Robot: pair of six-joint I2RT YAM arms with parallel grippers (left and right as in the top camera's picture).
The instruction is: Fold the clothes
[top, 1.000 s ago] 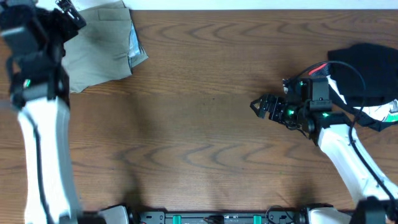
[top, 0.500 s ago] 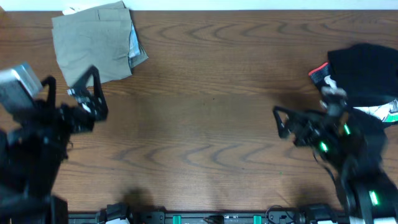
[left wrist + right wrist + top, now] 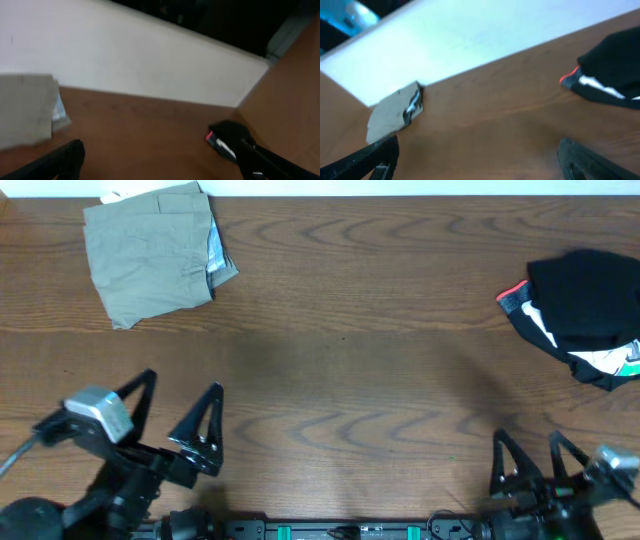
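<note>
The shorts [image 3: 150, 260] lie folded at the table's [image 3: 340, 380] far-left corner — nearly square, slightly skewed, lighter lining edge facing right. The left gripper [image 3: 183, 382] and right gripper [image 3: 526, 437] — both spread wide, empty — sit well apart from them at the near edge.

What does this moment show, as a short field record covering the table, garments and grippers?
surface: brown wood-grain table
task garment: pale khaki cotton shorts, folded into a compact rectangle, far left corner
other clothing: black crumpled garment heap with red and white trim, far right edge
left gripper: open, empty, at the near edge, apart from the shorts
right gripper: open, empty, at the near edge
</note>
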